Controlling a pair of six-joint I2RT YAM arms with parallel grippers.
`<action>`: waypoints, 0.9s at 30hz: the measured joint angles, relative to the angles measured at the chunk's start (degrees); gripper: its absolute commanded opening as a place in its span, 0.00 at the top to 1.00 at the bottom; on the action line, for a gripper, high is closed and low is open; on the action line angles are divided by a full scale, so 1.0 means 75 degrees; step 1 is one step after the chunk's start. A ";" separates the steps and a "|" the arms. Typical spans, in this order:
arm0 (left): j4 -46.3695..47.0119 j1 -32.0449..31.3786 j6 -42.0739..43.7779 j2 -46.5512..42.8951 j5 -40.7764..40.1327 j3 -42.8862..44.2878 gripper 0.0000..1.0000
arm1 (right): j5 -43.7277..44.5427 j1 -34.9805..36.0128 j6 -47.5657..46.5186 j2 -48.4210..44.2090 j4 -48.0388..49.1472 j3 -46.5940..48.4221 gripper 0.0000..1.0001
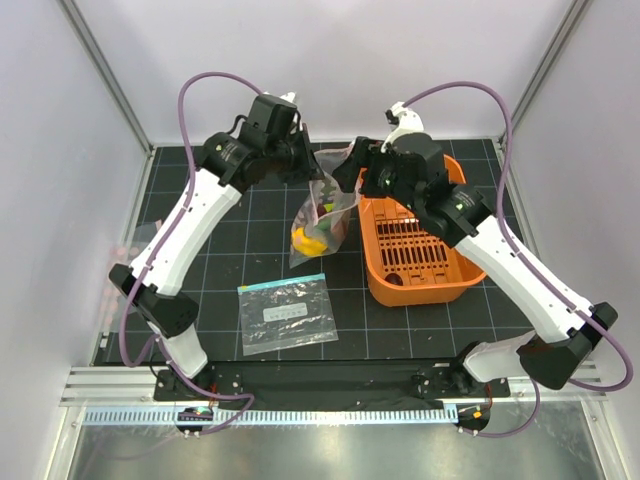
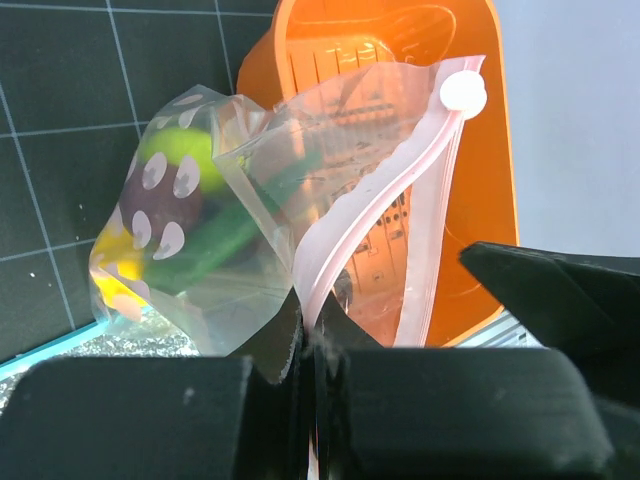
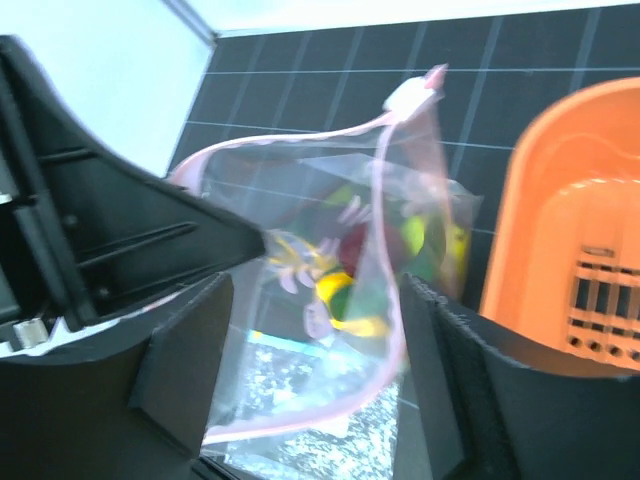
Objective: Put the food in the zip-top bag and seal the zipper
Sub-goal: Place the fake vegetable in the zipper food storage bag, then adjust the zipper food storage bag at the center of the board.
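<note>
The zip-top bag (image 1: 322, 215) is held above the desk (image 1: 200, 300), left of the one orange basket (image 1: 420, 285), with its zipper (image 2: 430, 210) unsealed. The left tool (image 2: 308, 345) is clamped on the mouth edge. The right tool (image 3: 310, 330) stands apart, straddling the mouth.

Four food pieces are counted inside:
- yellow pepper (image 1: 308, 241)
- green fruit (image 2: 180, 150)
- maroon piece (image 2: 160, 215)
- chili (image 2: 215, 245)

The film is judged light, limp and slippery, so the stiffer zipper strip is best pinched. A second, teal-strip bag (image 1: 288, 313) lies nearer.

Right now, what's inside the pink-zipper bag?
Through the clear zip-top bag: a yellow pepper, a green round fruit, a dark maroon piece and a slim green chili. Creased plastic blurs their outlines; anything beneath them is hidden.
</note>
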 measured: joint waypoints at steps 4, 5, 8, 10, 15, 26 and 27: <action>0.0000 0.0000 0.0009 -0.0052 -0.0055 -0.0003 0.98 | 0.0373 0.0000 0.0050 0.0015 -0.0734 0.0437 0.31; 0.0000 0.0000 0.0009 -0.0079 -0.0064 -0.0003 0.98 | 0.0449 0.0000 0.0082 0.0026 -0.0874 0.0527 0.34; 0.0000 0.0000 0.0012 -0.0152 -0.0119 -0.0003 0.98 | 0.0568 0.0000 0.0160 0.0122 -0.1268 0.0734 0.43; 0.0003 0.0000 0.0026 -0.0192 -0.0134 -0.0003 0.98 | 0.0565 0.0000 0.0227 0.0233 -0.1454 0.0764 0.51; 0.0000 0.0000 0.0067 -0.0251 -0.0251 -0.0003 0.97 | 0.0498 0.0003 0.0318 0.0595 -0.1886 0.0766 0.81; 0.0003 0.0114 0.0291 -0.0297 -0.0612 -0.0315 0.97 | 0.0659 0.0003 0.0189 0.1113 -0.2795 0.2267 0.99; -0.0012 0.0119 0.0347 -0.0297 -0.0676 -0.0315 0.97 | 0.0714 0.0003 0.0131 0.1297 -0.2961 0.2646 0.99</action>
